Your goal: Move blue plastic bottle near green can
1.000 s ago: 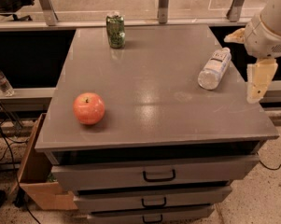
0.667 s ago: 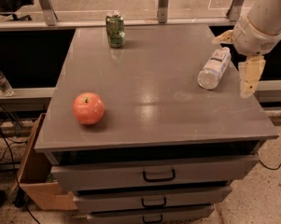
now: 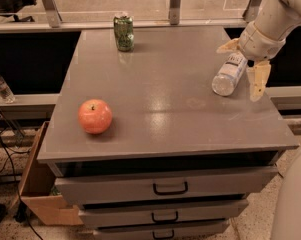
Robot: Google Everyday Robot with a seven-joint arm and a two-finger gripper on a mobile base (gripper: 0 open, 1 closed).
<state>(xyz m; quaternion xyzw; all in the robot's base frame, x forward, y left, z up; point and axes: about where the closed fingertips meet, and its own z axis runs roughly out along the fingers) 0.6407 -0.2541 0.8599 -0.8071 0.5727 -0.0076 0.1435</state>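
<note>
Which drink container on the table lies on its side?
The blue plastic bottle, beneath the gripper at the right; the green can stands upright.

- One green can [image 3: 123,32] is standing on the surface [image 3: 165,109].
- One blue plastic bottle [image 3: 229,74] is lying there.
- One red apple [image 3: 95,116] is sitting there.
- One small clear bottle [image 3: 1,86] is resting off to the left.
- Three drawers [image 3: 115,189] are showing below.
- One cardboard box [image 3: 37,194] is sitting on the floor.
- One end effector [image 3: 237,73] is hovering around the blue plastic bottle, two fingers spread.

Bare tabletop [image 3: 165,84] separates end effector [image 3: 238,72], astride bottle [image 3: 225,81], from green can [image 3: 123,32].
</note>
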